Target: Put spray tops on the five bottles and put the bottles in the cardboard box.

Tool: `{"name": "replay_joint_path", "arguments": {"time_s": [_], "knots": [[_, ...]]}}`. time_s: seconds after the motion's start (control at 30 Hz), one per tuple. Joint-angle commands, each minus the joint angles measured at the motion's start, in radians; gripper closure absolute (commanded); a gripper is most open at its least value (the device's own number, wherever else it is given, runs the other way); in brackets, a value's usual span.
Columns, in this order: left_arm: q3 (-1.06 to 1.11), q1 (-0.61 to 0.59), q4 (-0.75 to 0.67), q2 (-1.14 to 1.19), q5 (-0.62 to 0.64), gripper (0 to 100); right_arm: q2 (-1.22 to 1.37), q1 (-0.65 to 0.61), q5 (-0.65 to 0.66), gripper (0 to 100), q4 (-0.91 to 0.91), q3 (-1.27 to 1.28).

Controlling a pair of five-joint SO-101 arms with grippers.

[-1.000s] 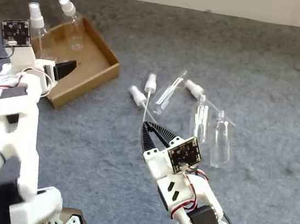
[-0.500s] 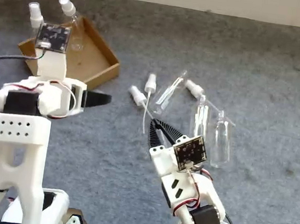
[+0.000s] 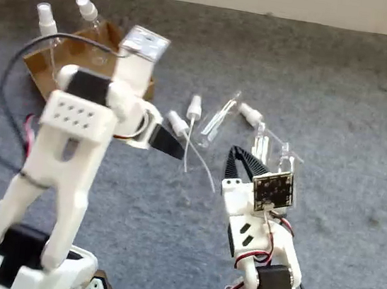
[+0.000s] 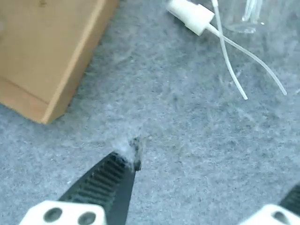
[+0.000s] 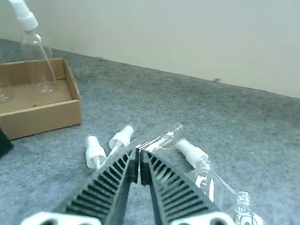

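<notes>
Two capped bottles (image 3: 47, 20) (image 3: 88, 8) stand in the cardboard box (image 3: 36, 67), which my left arm partly covers. Two loose spray tops (image 3: 177, 122) (image 3: 195, 107) with long tubes lie mid-table beside a clear bottle (image 3: 220, 116) on its side. Another spray top (image 3: 251, 114) sits at the neck of a lying bottle. My left gripper (image 3: 172, 144) hovers open just short of the nearest spray top (image 4: 191, 16), its jaws wide apart (image 4: 213, 176). My right gripper (image 3: 238, 161) is shut and empty (image 5: 139, 157), pointing at the spray tops (image 5: 93, 151) (image 5: 121, 136).
More clear bottles (image 3: 289, 157) lie right of centre, partly behind my right arm. The box corner (image 4: 47, 51) is close beside my left gripper. Grey carpet stretches open to the far right and along the near edge.
My left arm has swung away from the box to the right, toward the loose spray tops. My right arm has shifted right, nearer the lying bottles, still shut.
</notes>
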Motion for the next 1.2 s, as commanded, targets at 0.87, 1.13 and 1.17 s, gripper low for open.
{"name": "replay_joint_path", "arguments": {"time_s": [0.87,1.13,1.17], "knots": [[-0.843,0.216,-0.199,1.003,-0.103,56,-0.012,0.035,0.006,99.4,-0.005,0.111],[-0.997,0.228,-0.222,1.159,-0.103,56,-0.012,0.035,0.006,99.4,-0.005,0.111],[-1.006,0.228,-0.222,1.167,-0.103,56,-0.012,0.035,0.006,99.4,-0.005,0.111]]}}
